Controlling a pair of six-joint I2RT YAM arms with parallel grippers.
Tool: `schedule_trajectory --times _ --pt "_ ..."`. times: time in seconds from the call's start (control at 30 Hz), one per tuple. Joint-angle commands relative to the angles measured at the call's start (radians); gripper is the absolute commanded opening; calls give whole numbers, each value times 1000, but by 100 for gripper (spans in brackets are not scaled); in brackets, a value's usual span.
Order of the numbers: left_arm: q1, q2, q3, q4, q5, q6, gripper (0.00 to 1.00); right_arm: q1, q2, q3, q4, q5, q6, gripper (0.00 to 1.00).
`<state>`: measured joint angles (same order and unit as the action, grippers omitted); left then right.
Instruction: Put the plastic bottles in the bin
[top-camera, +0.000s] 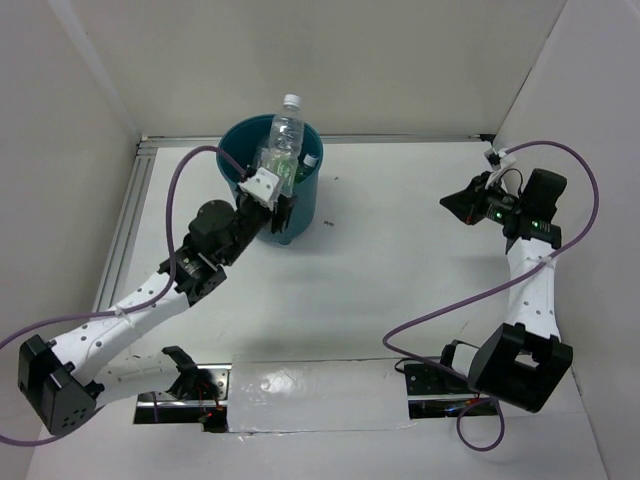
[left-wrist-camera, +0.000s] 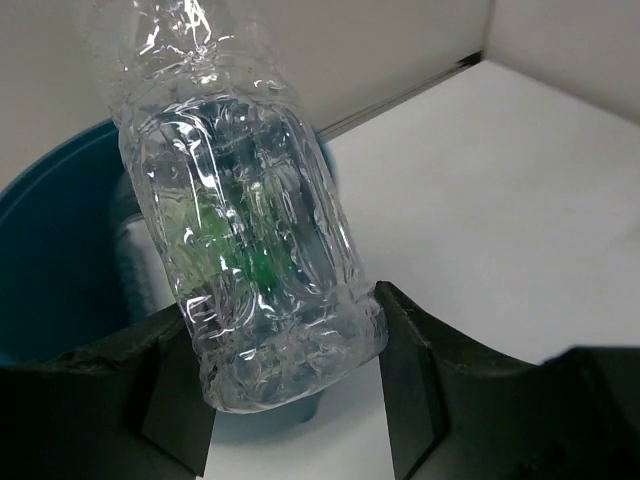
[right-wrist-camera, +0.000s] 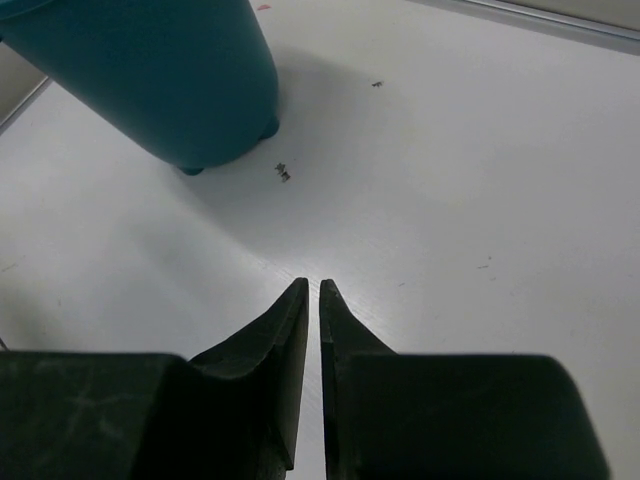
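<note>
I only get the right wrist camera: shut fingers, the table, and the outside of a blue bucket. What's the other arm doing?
Observer: The left gripper has its fingers pinched on the bottom end of a clear bottle, and from above the bottle is over the bin's mouth.
Operator: Is anything inside the bin?
Observer: Yes, a green bottle shows inside it.

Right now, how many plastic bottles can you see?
3: a clear bottle held in the left gripper over the bin, another clear bottle inside it on the left, a green white-capped bottle by its right wall. More may be hidden.
</note>
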<state>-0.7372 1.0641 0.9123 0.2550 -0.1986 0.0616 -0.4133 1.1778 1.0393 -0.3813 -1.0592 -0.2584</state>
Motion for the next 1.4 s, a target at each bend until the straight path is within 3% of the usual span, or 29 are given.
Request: schedule_trajectory --times 0.0,0.3,0.37,0.47,0.5,0.7,0.77,0.87,0.9,1.13,1.17,1.2,1.23,1.37 --pt "114 40 66 -65 -74 -62 0 -5 -53 -8 12 -28 -22 17" --pt "282 145 229 -210 -32 -129 5 -5 -90 -48 2 -57 -41 25" --pt "301 166 256 -240 -10 -129 20 -5 -90 -57 2 -58 -41 29" --pt "302 188 267 -260 30 -117 31 -5 -90 -58 2 -67 -41 36" --pt "302 188 267 -260 30 -117 40 -5 -90 -58 2 -67 -41 38" --pt "302 188 255 -313 97 -126 58 -5 -90 -67 2 -76 -51 49" --pt "302 188 255 -322 111 -126 77 -5 -90 -67 2 -76 -51 50" --pt "302 188 246 -332 102 -126 89 -5 -90 -67 12 -85 -51 56" --pt "302 178 246 -332 93 -135 99 -5 -90 -67 12 -85 -51 58" --pt "292 158 255 -352 73 -135 100 -5 -90 -76 1 -85 -74 73" --pt "292 143 255 -352 62 -135 100 -5 -90 -76 -8 -85 -74 78" --pt "280 113 255 -352 62 -135 100 -5 -90 -76 -8 -85 -74 94" --pt "268 93 255 -352 53 -135 100 -5 -90 -76 -8 -56 -74 100" --pt "236 -59 255 -416 114 -135 100 -5 -80 -65 -8 77 50 100"
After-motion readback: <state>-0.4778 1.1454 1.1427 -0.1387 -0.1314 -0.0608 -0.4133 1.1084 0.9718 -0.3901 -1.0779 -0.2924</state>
